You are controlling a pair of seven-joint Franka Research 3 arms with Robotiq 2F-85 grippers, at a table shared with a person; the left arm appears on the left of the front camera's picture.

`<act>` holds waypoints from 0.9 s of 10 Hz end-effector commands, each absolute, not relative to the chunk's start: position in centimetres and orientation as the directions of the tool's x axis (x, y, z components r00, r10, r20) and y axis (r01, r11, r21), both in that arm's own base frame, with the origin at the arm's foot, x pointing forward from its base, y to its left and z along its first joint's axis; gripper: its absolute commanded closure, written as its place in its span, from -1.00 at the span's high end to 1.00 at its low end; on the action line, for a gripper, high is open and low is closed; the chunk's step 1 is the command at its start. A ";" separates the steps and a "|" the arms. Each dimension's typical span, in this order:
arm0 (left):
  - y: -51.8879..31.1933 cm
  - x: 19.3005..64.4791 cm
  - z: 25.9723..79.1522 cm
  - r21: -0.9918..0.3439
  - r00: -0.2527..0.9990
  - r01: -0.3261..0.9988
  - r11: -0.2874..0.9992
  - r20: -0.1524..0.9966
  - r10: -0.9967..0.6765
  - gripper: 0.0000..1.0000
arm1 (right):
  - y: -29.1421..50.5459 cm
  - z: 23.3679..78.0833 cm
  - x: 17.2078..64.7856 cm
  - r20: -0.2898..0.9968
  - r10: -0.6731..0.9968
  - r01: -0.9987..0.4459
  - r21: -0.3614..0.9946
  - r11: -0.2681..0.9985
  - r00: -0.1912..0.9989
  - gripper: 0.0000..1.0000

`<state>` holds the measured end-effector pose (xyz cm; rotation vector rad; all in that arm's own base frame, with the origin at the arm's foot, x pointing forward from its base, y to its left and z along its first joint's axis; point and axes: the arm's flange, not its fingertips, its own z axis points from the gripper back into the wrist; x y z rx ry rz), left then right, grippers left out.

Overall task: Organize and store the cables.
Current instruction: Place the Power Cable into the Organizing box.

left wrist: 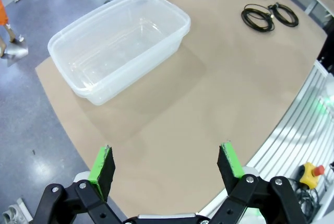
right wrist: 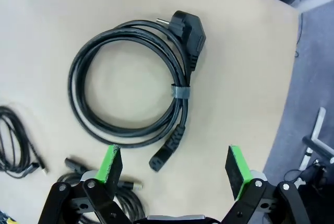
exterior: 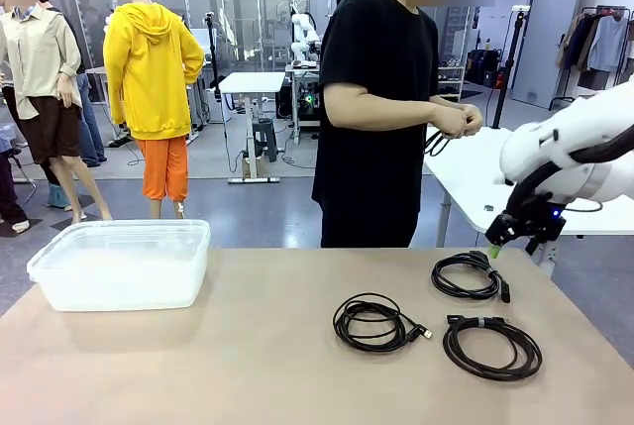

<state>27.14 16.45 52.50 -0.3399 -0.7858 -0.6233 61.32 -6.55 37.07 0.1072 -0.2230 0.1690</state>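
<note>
Over far-right cable coil (right wrist: 180,92), right tool (right wrist: 172,164) hovers, jaws apart.

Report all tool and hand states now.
Left tool: open, holding nothing.
Right tool: open, empty, above a coiled cable.
Person's hands: holding a black cable.

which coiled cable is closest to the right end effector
the far black coiled cable with the chunky angled plug, right under the right end effector; the middle coil and near coil lie closer to the robot
</note>
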 end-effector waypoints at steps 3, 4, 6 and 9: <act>16.4 27.2 52.6 -0.054 0.530 0.646 0.761 0.750 -0.397 1.00 | -4.7 35.3 62.8 0.238 0.163 -0.171 0.010 0.985 0.957 1.00; 16.4 27.2 52.6 -0.054 0.530 0.646 0.761 0.750 -0.397 1.00 | -4.7 34.7 63.0 0.211 0.164 -0.165 -0.011 0.986 0.964 1.00; 16.4 27.2 52.6 -0.054 0.530 0.646 0.761 0.750 -0.397 1.00 | -4.9 34.8 62.3 0.222 0.189 -0.200 0.029 0.979 0.957 1.00; 16.4 27.2 52.6 -0.054 0.530 0.646 0.761 0.750 -0.397 1.00 | -4.9 34.8 62.3 0.222 0.189 -0.200 0.029 0.979 0.957 1.00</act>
